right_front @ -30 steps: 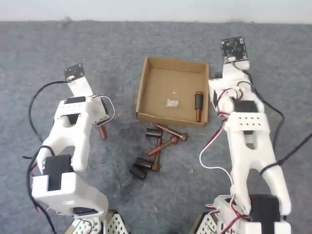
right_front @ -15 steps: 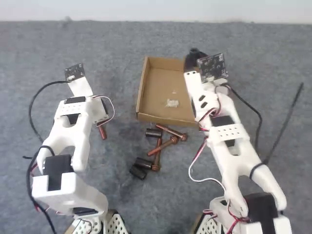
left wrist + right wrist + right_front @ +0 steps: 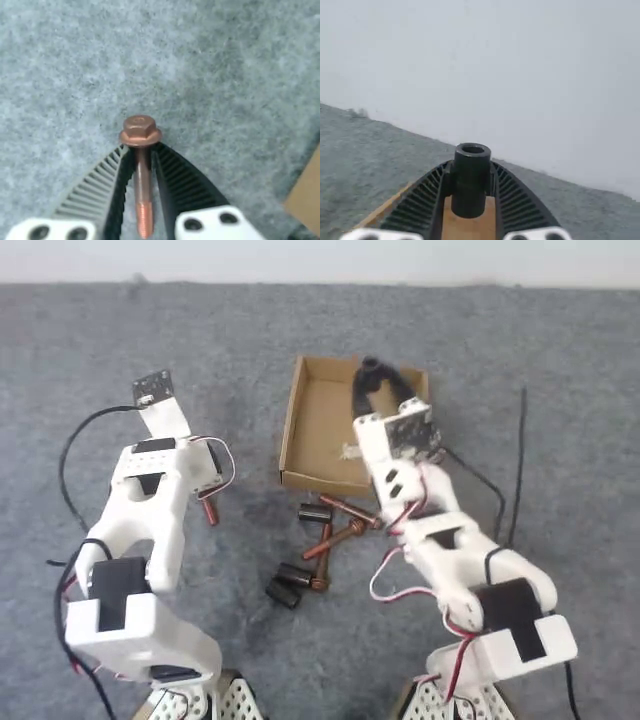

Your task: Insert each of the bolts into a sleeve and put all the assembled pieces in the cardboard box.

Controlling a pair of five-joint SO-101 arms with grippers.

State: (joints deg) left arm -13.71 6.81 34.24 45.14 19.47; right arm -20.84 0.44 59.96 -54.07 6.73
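My left gripper (image 3: 141, 150) is shut on a copper bolt (image 3: 140, 134), head outward, just above the grey carpet; in the high view that bolt (image 3: 210, 510) hangs left of the cardboard box (image 3: 300, 430). My right gripper (image 3: 470, 175) is shut on a black sleeve (image 3: 470, 180), bore facing up, held over the box floor (image 3: 465, 227). From above, the right gripper (image 3: 378, 380) sits over the box's far side. Loose bolts (image 3: 350, 508) (image 3: 335, 538) and black sleeves (image 3: 315, 512) (image 3: 288, 583) lie on the carpet in front of the box.
The right arm (image 3: 430, 520) stretches across the box's right half and hides that part of its floor. A white scrap (image 3: 350, 451) lies inside the box. A white wall (image 3: 320, 260) borders the carpet at the back.
The right arm has swung left from beside the box's right wall to over the box, carrying the black sleeve. The left arm and its bolt have stayed put.
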